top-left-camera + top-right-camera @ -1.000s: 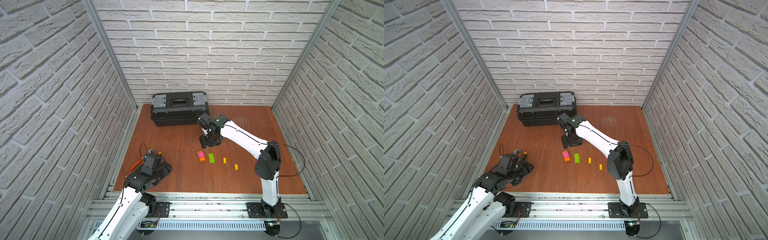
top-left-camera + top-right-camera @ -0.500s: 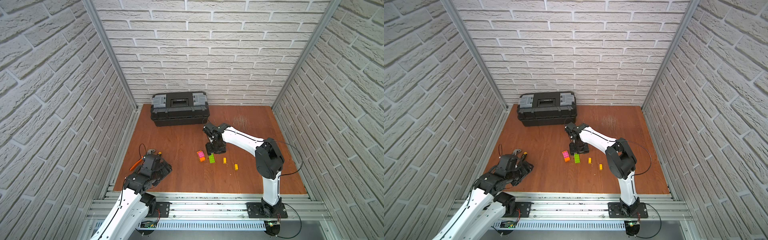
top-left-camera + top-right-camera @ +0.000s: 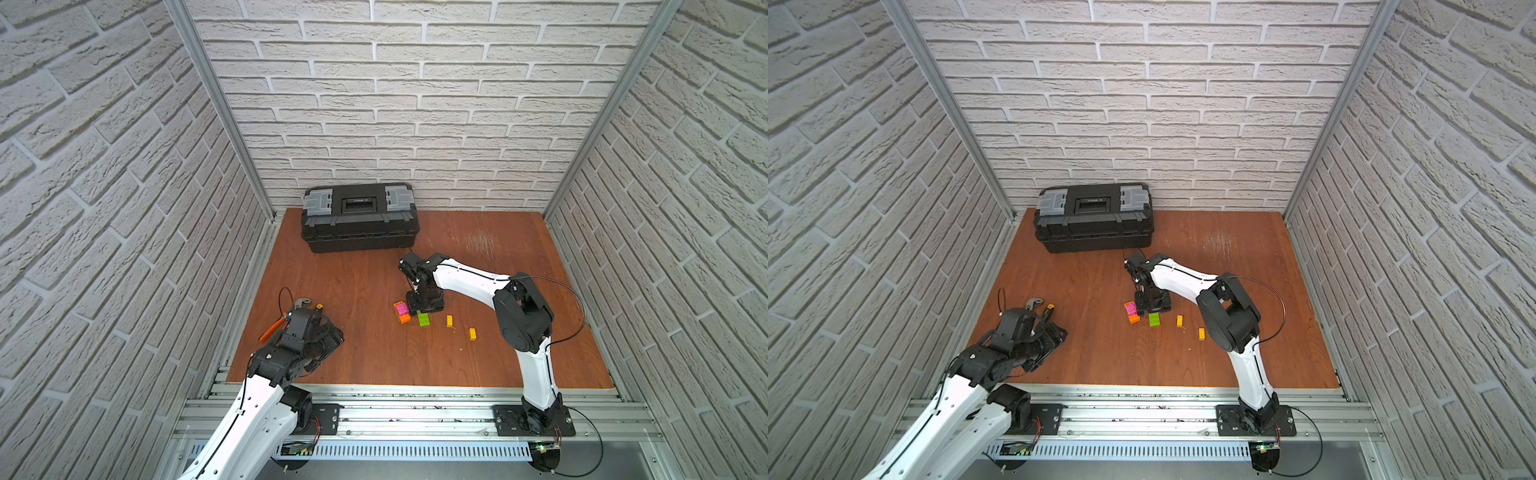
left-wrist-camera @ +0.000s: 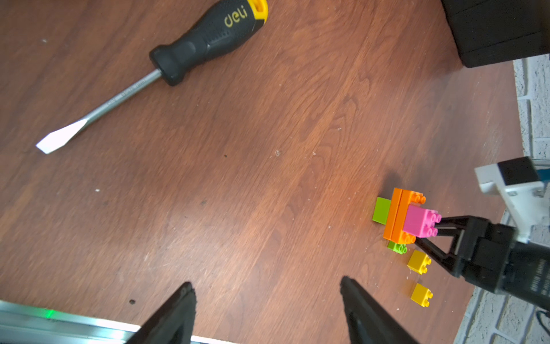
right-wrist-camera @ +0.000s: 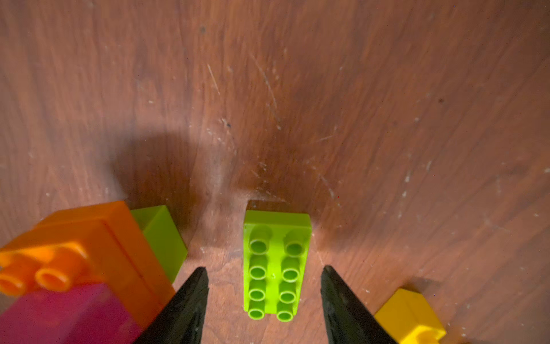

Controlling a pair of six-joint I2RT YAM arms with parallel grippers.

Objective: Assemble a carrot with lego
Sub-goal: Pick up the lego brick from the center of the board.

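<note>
A small clump of joined lego (image 3: pixel 402 311) (image 4: pixel 407 219), two orange bricks with a pink one on top and a short lime-green one underneath, lies mid-table. Close beside it a long lime-green brick (image 3: pixel 423 319) (image 5: pixel 275 265) lies flat, studs up. My right gripper (image 5: pixel 264 269) (image 3: pixel 423 311) is low over this brick, open, with one finger on each side and a gap to both. Two tiny yellow bricks (image 3: pixel 449 320) (image 3: pixel 472 333) lie further right. My left gripper (image 4: pixel 267 283) (image 3: pixel 330 337) rests open and empty at the front left.
A black toolbox (image 3: pixel 359 218) stands shut against the back wall. A black-handled screwdriver (image 4: pixel 178 65) and an orange-handled wrench (image 3: pixel 302 302) lie by my left gripper. Brick walls close in three sides.
My right arm has swung from near the toolbox toward the front and come down over the long lime-green brick. The left arm has not moved.
</note>
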